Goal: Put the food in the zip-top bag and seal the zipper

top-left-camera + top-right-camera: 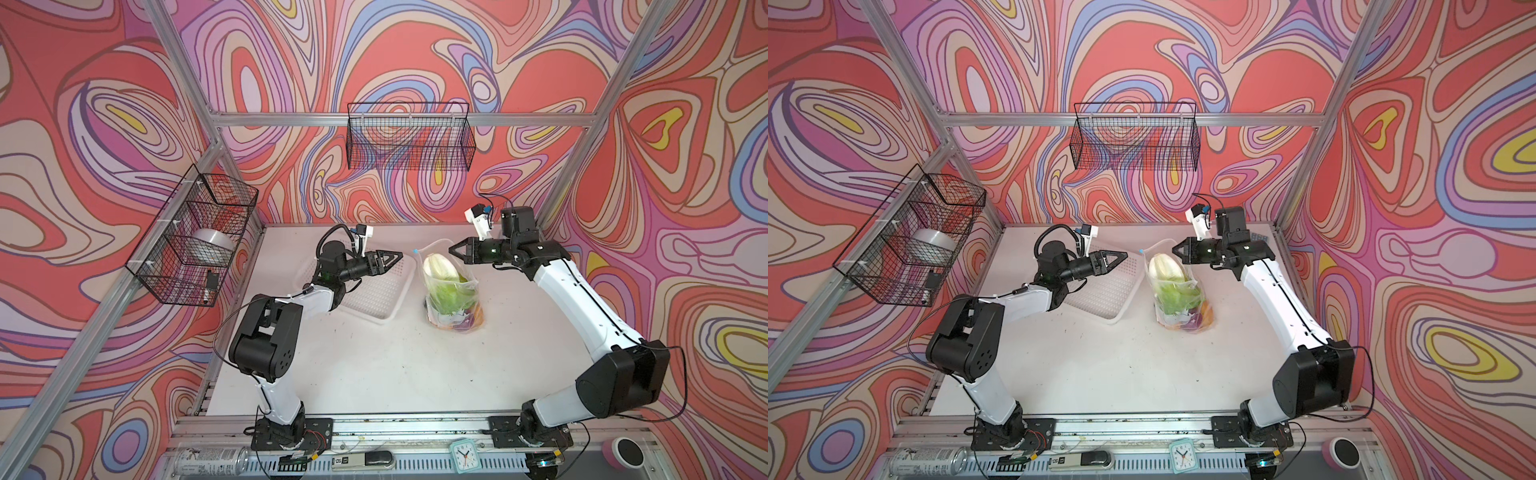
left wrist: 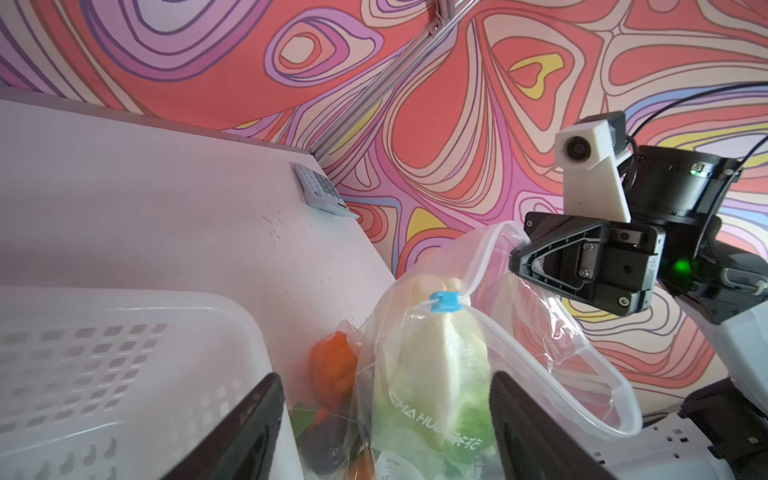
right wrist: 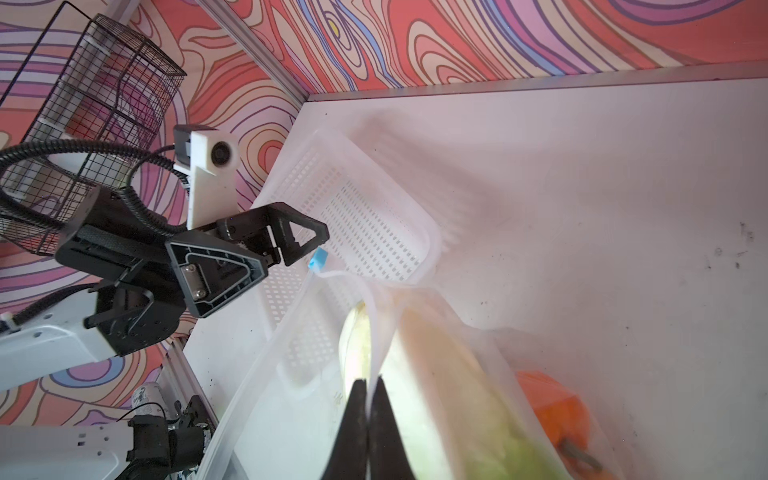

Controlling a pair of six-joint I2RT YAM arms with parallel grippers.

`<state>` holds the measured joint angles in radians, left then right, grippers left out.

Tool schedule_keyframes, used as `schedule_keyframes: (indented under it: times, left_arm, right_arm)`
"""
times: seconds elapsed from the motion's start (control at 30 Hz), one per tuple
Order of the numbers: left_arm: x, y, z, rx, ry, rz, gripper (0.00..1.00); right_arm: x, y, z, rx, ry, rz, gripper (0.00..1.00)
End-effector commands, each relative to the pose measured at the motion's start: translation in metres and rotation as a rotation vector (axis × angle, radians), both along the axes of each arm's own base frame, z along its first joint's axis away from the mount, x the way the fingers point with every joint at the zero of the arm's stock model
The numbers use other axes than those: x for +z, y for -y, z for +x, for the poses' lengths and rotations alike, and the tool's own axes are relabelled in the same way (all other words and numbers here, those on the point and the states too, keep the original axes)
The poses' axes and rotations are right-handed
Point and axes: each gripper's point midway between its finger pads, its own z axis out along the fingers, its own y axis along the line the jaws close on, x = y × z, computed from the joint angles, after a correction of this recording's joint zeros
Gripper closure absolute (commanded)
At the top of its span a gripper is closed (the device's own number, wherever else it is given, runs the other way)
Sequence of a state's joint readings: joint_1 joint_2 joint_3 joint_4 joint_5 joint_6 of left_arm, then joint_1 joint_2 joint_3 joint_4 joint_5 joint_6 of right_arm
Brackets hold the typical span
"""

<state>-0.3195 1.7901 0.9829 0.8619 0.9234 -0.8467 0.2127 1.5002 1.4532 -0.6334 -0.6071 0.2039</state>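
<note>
Both arms reach in from the near edge, elbows bent, wrists pointing toward each other over the far part of the white desk (image 1: 374,374). The left fingers (image 2: 249,440) stand apart, holding nothing, just left of the blue slider (image 2: 445,301). The right fingers (image 3: 353,436) are pinched on the mouth edge of the one zip-top bag (image 2: 582,365), which stands right of the one white basket (image 1: 374,295) with one cabbage (image 1: 438,266) inside. Two wire baskets (image 1: 409,137) hang on swirl-patterned walls

overhead stereo; wrist close-ups sharing bag (image 2: 419,365)
</note>
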Motion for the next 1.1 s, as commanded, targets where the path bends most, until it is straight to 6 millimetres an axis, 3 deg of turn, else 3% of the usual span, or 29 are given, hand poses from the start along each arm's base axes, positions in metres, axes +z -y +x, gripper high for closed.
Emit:
schedule_keyframes:
  times: [0.0, 0.13, 0.27, 0.43, 0.53, 0.63, 0.83, 1.03, 1.07]
  left_arm:
    - [0.019, 0.029, -0.016, -0.119, 0.087, -0.032, 0.19]
    - [0.006, 0.05, -0.017, -0.154, 0.081, 0.006, 0.19]
    - [0.015, 0.055, -0.009, -0.149, 0.096, -0.033, 0.21]
    - [0.027, 0.064, -0.003, -0.159, 0.116, -0.053, 0.38]
    - [0.031, 0.068, 0.002, -0.162, 0.121, -0.066, 0.6]
    - [0.036, 0.069, 0.002, -0.172, 0.112, -0.091, 0.99]
    - [0.05, 0.062, -0.014, -0.17, 0.105, -0.102, 1.0]
    - [0.102, 0.05, -0.043, -0.144, 0.152, -0.109, 1.0]
    - [0.109, 0.049, -0.048, -0.138, 0.164, -0.091, 1.0]
  right_arm:
    - [0.013, -0.003, 0.001, 0.021, 0.034, 0.032, 1.0]
    - [0.015, -0.001, 0.002, 0.019, 0.035, 0.044, 1.0]
    - [0.013, -0.003, 0.002, 0.025, 0.025, 0.053, 1.0]
    - [0.012, -0.005, 0.003, 0.031, 0.02, 0.071, 1.0]
    - [0.013, -0.005, 0.003, 0.031, 0.023, 0.073, 1.0]
    - [0.013, -0.003, 0.003, 0.028, 0.025, 0.072, 1.0]
    - [0.017, 0.008, 0.009, -0.019, 0.04, 0.079, 1.0]
    - [0.027, 0.006, 0.011, -0.003, 0.059, 0.109, 1.0]
    - [0.025, 0.006, 0.012, -0.003, 0.052, 0.105, 0.9]
